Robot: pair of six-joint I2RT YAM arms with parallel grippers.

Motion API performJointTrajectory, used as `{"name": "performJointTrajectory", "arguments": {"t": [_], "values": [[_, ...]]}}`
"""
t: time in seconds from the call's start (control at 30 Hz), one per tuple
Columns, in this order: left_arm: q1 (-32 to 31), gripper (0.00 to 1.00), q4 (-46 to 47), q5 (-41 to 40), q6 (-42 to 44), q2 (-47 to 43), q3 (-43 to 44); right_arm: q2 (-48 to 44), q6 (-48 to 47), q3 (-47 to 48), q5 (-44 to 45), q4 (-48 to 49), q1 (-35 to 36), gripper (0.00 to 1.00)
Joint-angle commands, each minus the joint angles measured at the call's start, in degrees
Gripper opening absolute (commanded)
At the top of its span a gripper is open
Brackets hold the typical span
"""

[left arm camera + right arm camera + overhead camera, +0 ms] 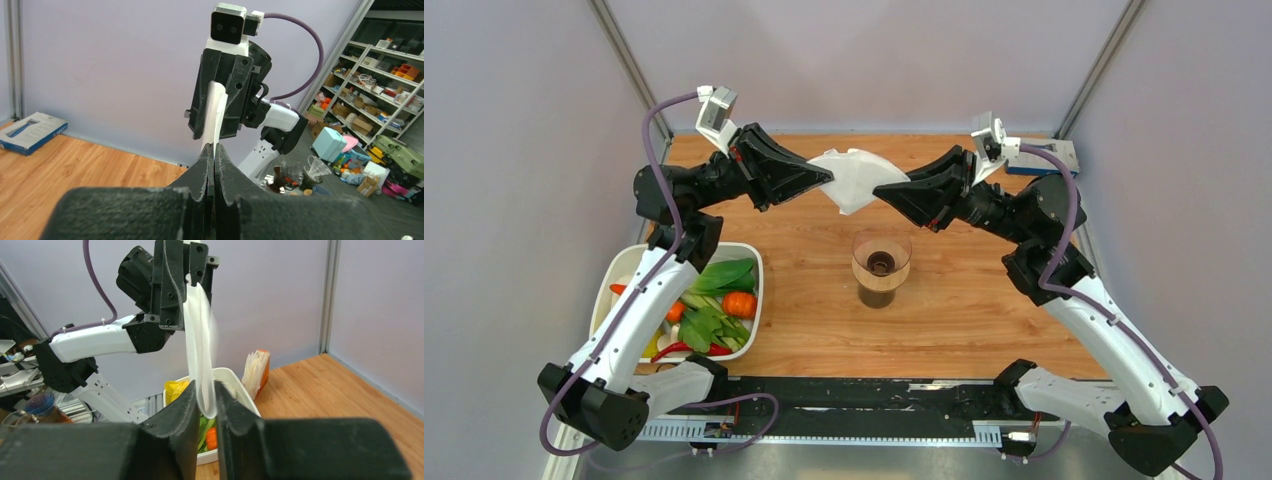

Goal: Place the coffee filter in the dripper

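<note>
White arm links (629, 330), black joints (602, 405), purple cables (321, 52), textured black fingers (192, 187), white wrist cameras (716, 108)

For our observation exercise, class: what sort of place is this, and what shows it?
Probably a robotics lab test cell: a left arm and right arm mounted at a wooden table, plain panel walls around it, and cluttered storage shelves beyond.

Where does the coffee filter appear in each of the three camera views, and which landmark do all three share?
Top external: the coffee filter is at upper centre, above the dripper in the picture.
Left wrist: an edge-on white strip at centre.
Right wrist: upright at centre.
Shared landmark: the wooden table.
</note>
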Motion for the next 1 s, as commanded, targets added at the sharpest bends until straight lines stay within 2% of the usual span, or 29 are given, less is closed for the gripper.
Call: {"name": "performJointTrajectory", "arguments": {"t": [0.0, 0.03, 0.07, 0.2, 0.27, 0.3, 0.37, 0.4, 0.43, 0.47, 0.5, 0.53, 0.63, 0.83, 0.97], "values": [[0.2, 0.0, 3.0, 1.0, -0.7, -0.4, -0.6, -0.3, -0.6, 2.2, -2.0, 0.3, -0.4, 0.08], [0.2, 0.0, 2.9, 1.0, -0.6, -0.5, -0.7, -0.5, -0.9, 2.1, -1.8, 0.1, -0.6, 0.01], [0.4, 0.0, 2.7, 1.0, -0.6, -0.5, -0.8, -0.6, -1.2, 2.2, -1.4, -0.5, -0.7, 0.0], [0.7, 0.0, 1.6, 1.1, -1.2, -0.1, -1.0, -0.9, -3.3, 3.2, -1.1, -2.4, -1.3, 0.0], [0.8, 0.0, 1.4, 1.5, -1.3, -0.3, -1.4, -1.0, -3.9, 3.8, -1.4, -2.6, -1.3, 0.07], [0.8, 0.0, 1.2, 1.6, -1.2, -0.3, -1.5, -1.0, -4.2, 4.0, -1.6, -2.6, -1.3, 0.01], [0.8, 0.0, 0.5, 1.6, -0.8, -0.4, -1.5, -1.3, -4.9, 3.9, -2.4, -2.6, -1.3, 0.0], [0.8, 0.03, -0.5, 1.6, -0.3, -0.5, -1.4, -1.3, -5.0, 3.8, -2.6, -2.6, -1.3, 0.0], [0.8, 0.15, -1.2, 1.6, 0.1, -0.5, -0.8, -1.4, -5.4, 3.6, -2.9, -2.7, -1.3, 0.0], [0.9, 0.21, -2.9, 1.7, 1.2, -0.6, -0.5, -1.5, -5.8, 3.4, -3.3, -2.9, -1.3, 0.0], [1.0, 0.32, -3.7, 1.8, 2.5, -0.7, 0.0, -1.7, -6.2, 3.2, -3.7, -3.3, -1.3, 0.0], [1.1, 0.35, -5.6, 1.6, 3.2, -1.0, 0.2, -1.9, -6.5, 3.0, -4.1, -3.4, -1.3, 0.0], [1.2, 0.56, -10.0, 1.3, 7.7, -1.8, 1.0, -2.3, -7.5, 2.3, -4.5, -4.3, -1.3, 0.0], [1.2, 0.59, -13.5, 2.0, 13.1, -3.4, 1.6, -2.8, -8.7, 1.5, -6.8, -5.6, -1.3, 0.0], [1.2, 0.59, -12.7, 3.6, 13.7, -3.6, 2.2, -2.6, -8.9, 1.4, -7.8, -6.5, -1.3, 0.0]]}}
